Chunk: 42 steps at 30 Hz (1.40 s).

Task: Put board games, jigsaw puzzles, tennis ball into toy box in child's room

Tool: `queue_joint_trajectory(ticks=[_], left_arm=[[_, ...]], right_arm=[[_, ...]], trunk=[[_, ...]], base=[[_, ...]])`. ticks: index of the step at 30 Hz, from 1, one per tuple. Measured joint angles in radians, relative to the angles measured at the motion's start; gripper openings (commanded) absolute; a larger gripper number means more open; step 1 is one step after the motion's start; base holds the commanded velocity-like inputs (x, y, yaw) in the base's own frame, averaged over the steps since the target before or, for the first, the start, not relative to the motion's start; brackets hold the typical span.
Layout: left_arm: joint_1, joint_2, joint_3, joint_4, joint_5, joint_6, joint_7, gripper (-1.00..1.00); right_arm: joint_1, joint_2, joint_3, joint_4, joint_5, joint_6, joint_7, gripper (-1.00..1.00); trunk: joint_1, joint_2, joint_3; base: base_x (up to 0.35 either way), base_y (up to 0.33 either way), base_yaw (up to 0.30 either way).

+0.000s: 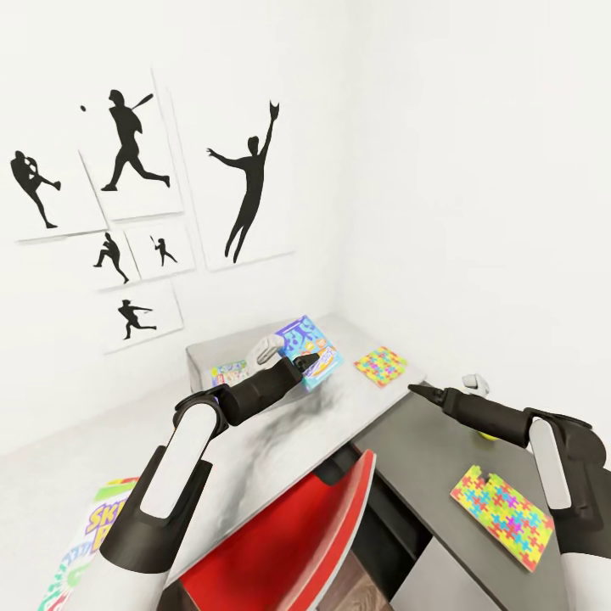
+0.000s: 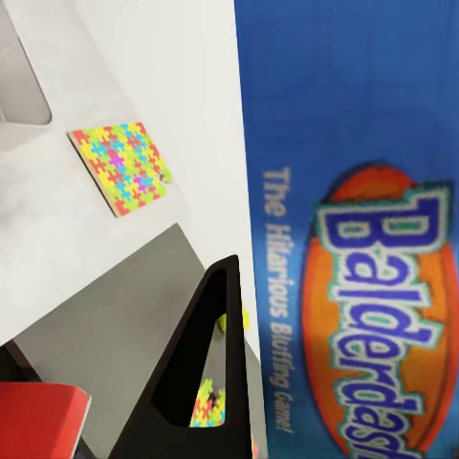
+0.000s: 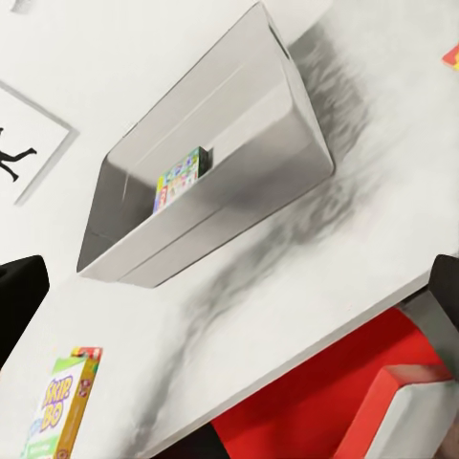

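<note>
**Blue game box held over the grey bin**

Grey, low-sided toy box (image 1: pixel 222 361) sits at the far end of the light grey desk (image 1: pixel 280 441), with a small colourful box (image 3: pixel 180 179) already lying inside. A many-coloured jigsaw square (image 1: pixel 380 366) lies near the desk's far right edge; a second one (image 1: pixel 502 515) rests on the dark wing beside a yellow tennis ball (image 1: pixel 487 436). A Skip-Bo box (image 1: pixel 89 535) lies at the near left edge, and a red chair (image 1: pixel 288 543) stands close in front. The left gripper (image 1: pixel 297 363) is clamped on the blue Balderdash box (image 1: pixel 309 346) above the bin. The right gripper (image 1: pixel 424 391) hovers over the wing; I cannot tell how far it is open.
</note>
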Motion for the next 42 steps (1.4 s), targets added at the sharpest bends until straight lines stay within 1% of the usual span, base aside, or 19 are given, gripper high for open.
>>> queue_joint_trajectory(ticks=[11,26,37,42], left_arm=[[0.0,0.0,-0.001,0.0,0.0,-0.001,-0.002,-1.0],[0.0,0.0,-0.005,0.0,0.0,0.0,0.0,-1.0],[0.0,0.0,-0.005,0.0,0.0,0.0,0.0,-1.0],[0.0,0.0,-0.005,0.0,0.0,0.0,0.0,-1.0]], right_arm=[[0.0,-0.002,-0.001,-0.002,-0.001,0.0,0.003,1.0],[0.0,-0.003,0.0,-0.002,-0.001,0.0,0.0,1.0],[0.0,-0.003,-0.002,-0.003,-0.001,0.0,0.001,1.0],[0.0,-0.002,-0.001,-0.002,-0.001,0.0,0.0,1.0]], trunk=[[0.0,0.0,0.0],[0.0,0.0,0.004],[0.0,0.0,0.005],[0.0,0.0,0.005]], base=[[0.154,-0.071,0.019],[0.04,-0.014,0.221],[0.002,-0.001,0.067],[0.0,-0.002,0.144]])
